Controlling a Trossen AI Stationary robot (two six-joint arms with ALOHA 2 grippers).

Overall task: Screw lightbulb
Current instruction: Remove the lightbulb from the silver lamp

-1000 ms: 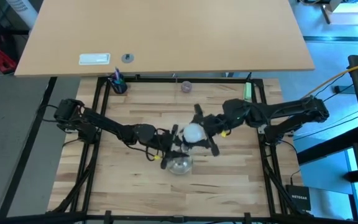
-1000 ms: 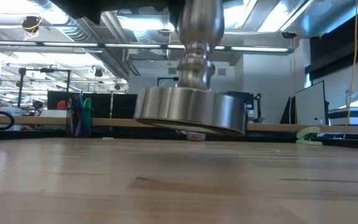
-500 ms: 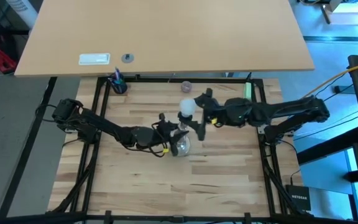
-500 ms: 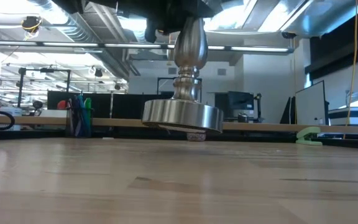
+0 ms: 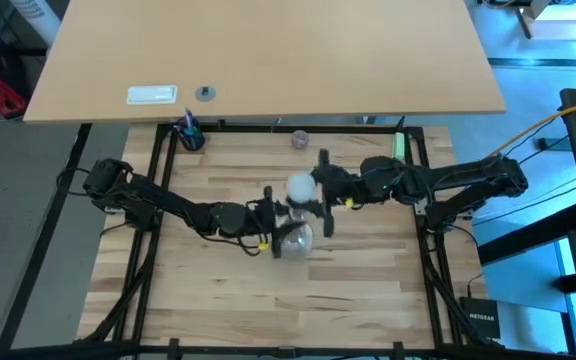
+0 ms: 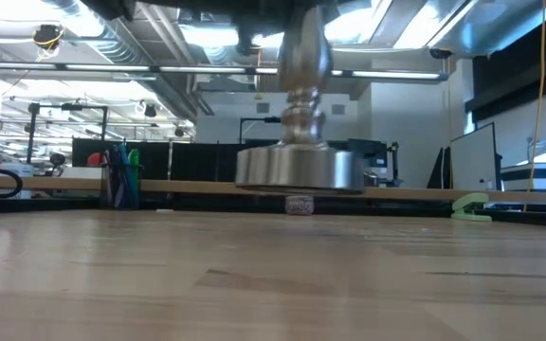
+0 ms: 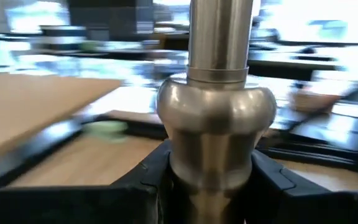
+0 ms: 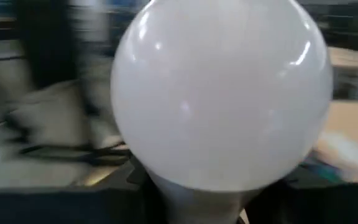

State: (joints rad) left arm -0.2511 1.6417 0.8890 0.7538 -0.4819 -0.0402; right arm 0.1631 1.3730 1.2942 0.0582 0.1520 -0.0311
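Near the middle of the wooden table, the lightbulb sits between the fingers of the right gripper, which reaches in from the right and is clamped on it. Seen from the right wrist, the lightbulb fills the frame: a smooth, frosted white globe with small glints on its surface, narrowing toward a paler neck between that gripper's dark fingers.

Just on the near side of the bulb, the left gripper comes in from the left and is closed around the stem of the stand. From the left wrist, the stand shows as brushed silvery metal, a straight column above a rounded bulge, with the dark fingers pressed against both sides of the narrower stem below the bulge.

At table height, the stand hangs clear of the tabletop, its thick round disc base roughly level, with a turned, swelling stem rising out of view. Whether the bulb touches the stand's socket cannot be told.

Along the far edge lie a small purplish round object, a dark cup of pens to the left and a green item to the right. The tabletop is pale butcher-block planking.
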